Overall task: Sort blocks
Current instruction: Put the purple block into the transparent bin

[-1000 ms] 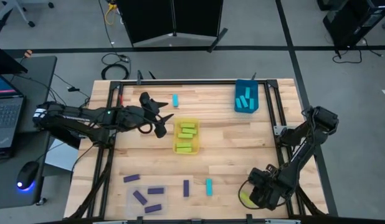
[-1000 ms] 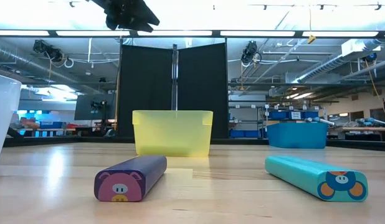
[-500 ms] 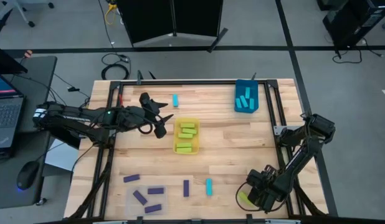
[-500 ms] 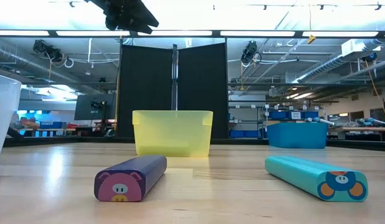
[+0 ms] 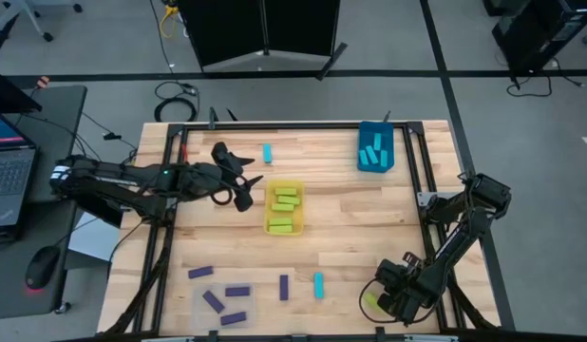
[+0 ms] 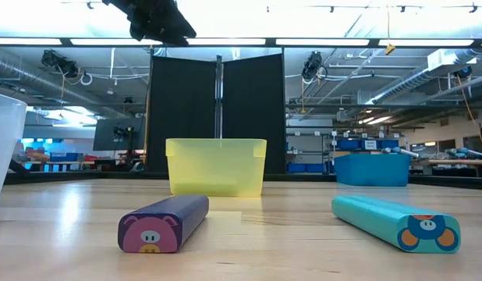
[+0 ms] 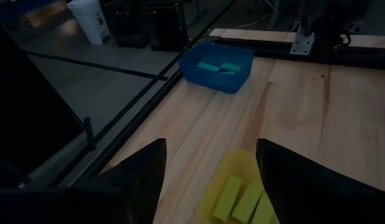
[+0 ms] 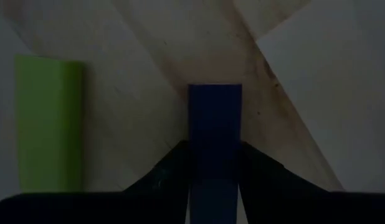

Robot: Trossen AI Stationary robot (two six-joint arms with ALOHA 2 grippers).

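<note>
Grey floor and a dark screen frame the wooden table (image 5: 350, 218) in the high view. At centre you see the yellow bin (image 5: 284, 209) holding yellow-green blocks, and at upper right the blue bin (image 5: 375, 149) holding cyan ones, so each colour has its own home. Purple blocks (image 5: 222, 294) lie at lower left, three in the clear bin there and others loose nearby. One cyan block (image 5: 318, 285) sits at lower centre, another cyan block (image 5: 267, 153) at upper centre. Your left gripper (image 5: 248, 188) hovers just left of the yellow bin, jaws apart and empty. Your right gripper (image 5: 387, 297) is low at lower right, beside a yellow-green block (image 5: 370, 301).

Across the low view, a purple block (image 6: 164, 222) at lower left and a cyan one (image 6: 393, 220) at lower right rest flat on the wood, with both bins behind.

Looking through the left wrist view, the fingers (image 7: 142, 168) stand wide at the bottom edge, nothing between them.

Through the right wrist view, the jaws close on a dark blue-purple block (image 8: 213, 134) at centre, seemingly for pickup; the green block (image 8: 48, 121) lies beside it at left, apart.
</note>
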